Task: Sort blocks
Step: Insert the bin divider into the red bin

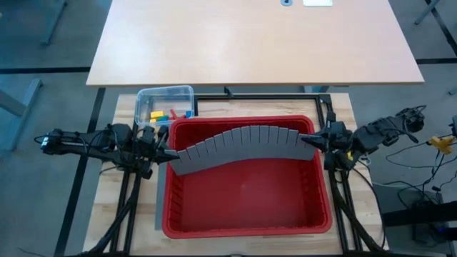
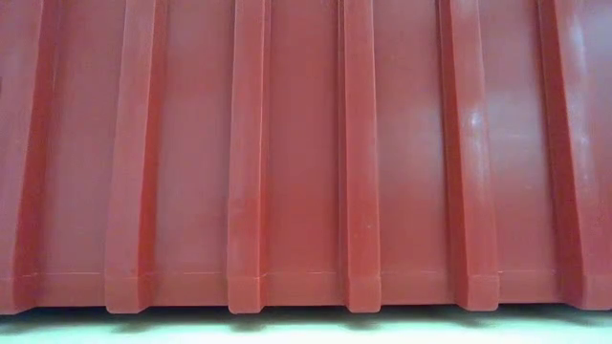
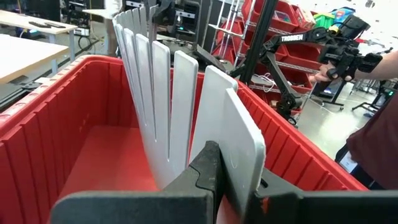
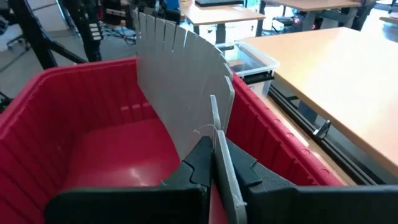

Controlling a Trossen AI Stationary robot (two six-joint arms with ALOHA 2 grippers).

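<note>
The small red, yellow, green and blue plastic toy blocks (image 1: 166, 113), too clustered to count, lie in one small clear plastic tub (image 1: 164, 102) on the wooden worktop (image 1: 341, 107), just beyond one large red plastic bin (image 1: 246, 189). One long grey slotted divider panel (image 1: 239, 146) bows across the bin; the left gripper (image 1: 167, 153) and right gripper (image 1: 308, 138) each pinch one end with their fingers.

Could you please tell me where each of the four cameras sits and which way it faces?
High view: overhead, looking straight down on the red bin, the bowed grey divider panel, the clear tub of blocks, both arms.
Low view: table height, filled by the bin's ribbed wall; no robot.
Left wrist: left end effector shut on one panel end.
Right wrist: right end effector shut on the other end.
Both wrist views share panel and bin.
</note>
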